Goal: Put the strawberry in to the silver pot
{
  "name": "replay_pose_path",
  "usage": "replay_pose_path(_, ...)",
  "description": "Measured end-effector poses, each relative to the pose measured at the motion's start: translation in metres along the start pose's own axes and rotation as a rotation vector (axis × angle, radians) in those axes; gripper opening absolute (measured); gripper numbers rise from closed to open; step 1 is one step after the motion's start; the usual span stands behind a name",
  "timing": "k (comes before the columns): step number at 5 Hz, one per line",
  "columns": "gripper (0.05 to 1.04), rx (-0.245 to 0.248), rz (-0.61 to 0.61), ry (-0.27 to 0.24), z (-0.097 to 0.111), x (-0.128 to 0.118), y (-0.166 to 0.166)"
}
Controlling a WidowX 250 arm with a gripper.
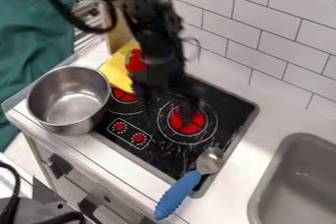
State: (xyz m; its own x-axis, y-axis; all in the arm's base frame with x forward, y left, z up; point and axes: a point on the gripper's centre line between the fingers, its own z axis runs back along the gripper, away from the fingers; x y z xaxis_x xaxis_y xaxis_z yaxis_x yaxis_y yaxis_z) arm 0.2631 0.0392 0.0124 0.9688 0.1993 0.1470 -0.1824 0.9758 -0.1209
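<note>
The gripper (172, 108) hangs over the black stove (167, 160); its opening cannot be told. Behind it, apparently the strawberry (136, 62) shows against a yellow cloth (116, 71). The silver pot (69, 95) stands beside the gripper, a blue-handled spoon (179, 196) nearer the camera.

We find the hand (176, 101) blurred over the stove (231, 102); the arm (154, 36) partly hides a red object (135, 62), and the right and bottom edges crop the sink (264, 183).

We see the shiny silver pot (70, 128) upright at the stove's (230, 102) left side. The strawberry (135, 61), probably, shows red and partly hidden against yellow cloth (116, 70).
</note>
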Motion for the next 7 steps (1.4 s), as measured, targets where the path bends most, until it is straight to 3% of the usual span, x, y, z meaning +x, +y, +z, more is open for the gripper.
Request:
replay_pose_path(2, 1.006, 0.071, 0.049, -0.037, 0.018, 0.041, 0.055)
replay_pose_path(3, 1.006, 0.131, 0.030, -0.067, 0.031, 0.057, 0.066)
replay_pose_path(4, 1.006, 0.158, 0.018, -0.108, 0.021, 0.065, 0.075)
replay_pose_path(7, 1.006, 0.174, 0.047, -0.097, -0.017, 0.084, 0.110)
